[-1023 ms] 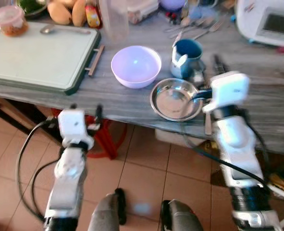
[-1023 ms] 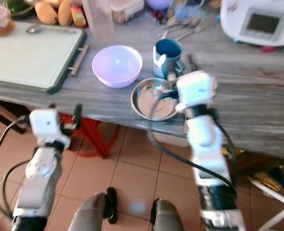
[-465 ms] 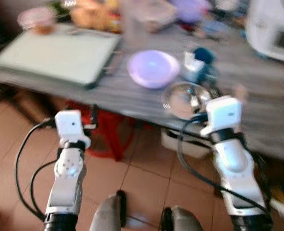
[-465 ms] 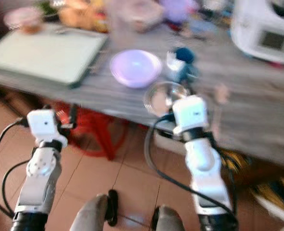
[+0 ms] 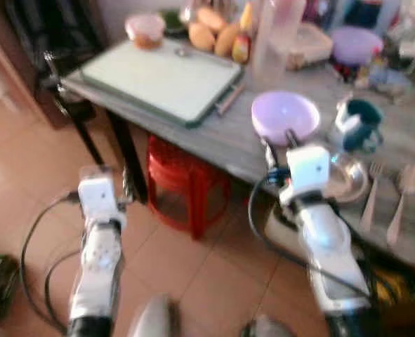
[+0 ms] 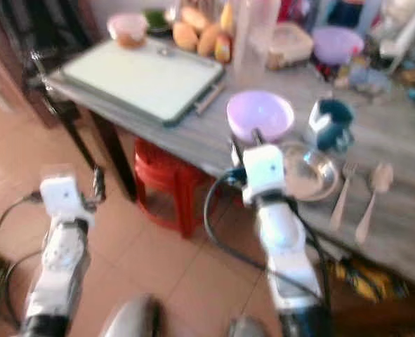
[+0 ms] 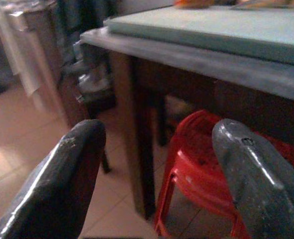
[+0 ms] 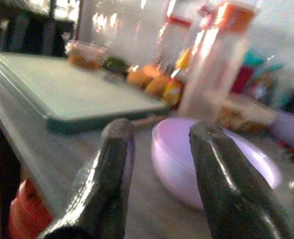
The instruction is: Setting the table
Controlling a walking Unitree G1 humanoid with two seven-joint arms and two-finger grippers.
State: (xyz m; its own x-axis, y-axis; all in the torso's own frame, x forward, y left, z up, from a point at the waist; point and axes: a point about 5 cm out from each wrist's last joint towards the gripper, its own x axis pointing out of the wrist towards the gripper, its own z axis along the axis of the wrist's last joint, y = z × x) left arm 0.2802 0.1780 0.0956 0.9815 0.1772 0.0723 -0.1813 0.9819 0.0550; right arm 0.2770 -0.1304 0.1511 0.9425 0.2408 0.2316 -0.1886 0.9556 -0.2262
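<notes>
**At the desk edge with both grippers empty**

We stand before the grey wood-grain desk (image 5: pixel 221 137), and our view from the head is blurred. Our right gripper (image 8: pixel 156 164) is released, its two black fingers spread with nothing between them, and it sits at the near edge of the desk. Just ahead of it we see the lilac plastic bowl (image 5: pixel 286 116), close to the fingertips but not touching them. Beyond the gripper and toward our right lies the shallow steel dish (image 6: pixel 307 173), with the dark teal mug (image 5: pixel 357 125) just behind it. Further right of the dish, a pale fork (image 5: pixel 371 198) and a pale spoon (image 5: pixel 402 198) lie side by side on the desk.

Ahead and to the left of the right gripper, a large pale green cutting board (image 5: pixel 163 75) with a dark rim covers that end of the desk. Behind it we make out a small tub with a pink lid (image 5: pixel 145 29), some orange-brown round fruits (image 5: pixel 213 36), a tall clear plastic container (image 5: pixel 275 35) and a purple lidded bowl (image 5: pixel 355 44).

Our left gripper (image 7: pixel 156 159) is also released and empty, held at about desk-top height over the tiled floor (image 5: pixel 24 189), well short of the desk. Ahead of it stand a dark desk leg (image 7: pixel 132 129) and a red plastic stool (image 7: pixel 206 174) tucked beneath the desk.
</notes>
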